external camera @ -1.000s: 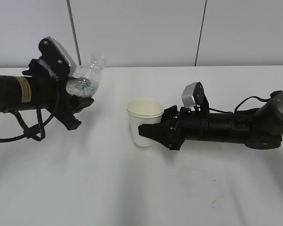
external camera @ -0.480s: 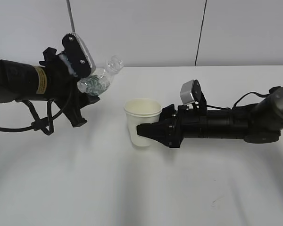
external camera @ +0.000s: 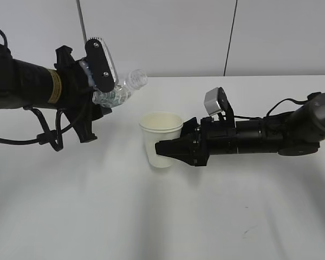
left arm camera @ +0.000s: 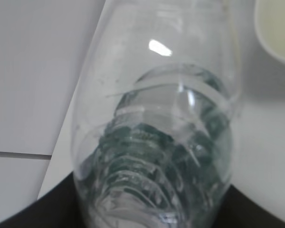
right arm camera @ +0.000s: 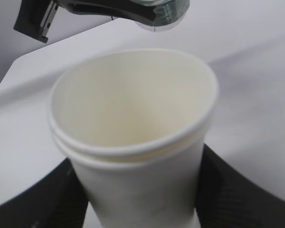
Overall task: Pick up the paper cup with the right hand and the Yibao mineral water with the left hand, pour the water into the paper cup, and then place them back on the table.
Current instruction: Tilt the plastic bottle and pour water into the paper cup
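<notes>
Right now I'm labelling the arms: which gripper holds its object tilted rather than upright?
The left gripper, holding the Yibao mineral water tipped, neck toward the paper cup; the right gripper keeps that cup upright.

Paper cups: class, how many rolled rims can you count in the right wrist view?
2. One rim sits just above a second, so two cups appear nested, gripped by the right claw. Any deeper ones would be hidden.

Cream cup (external camera: 161,140), clear btl (external camera: 119,90), white table (external camera: 151,216)

Even bright light; soft shadows on table (external camera: 162,216); wrist views blurred.
</notes>
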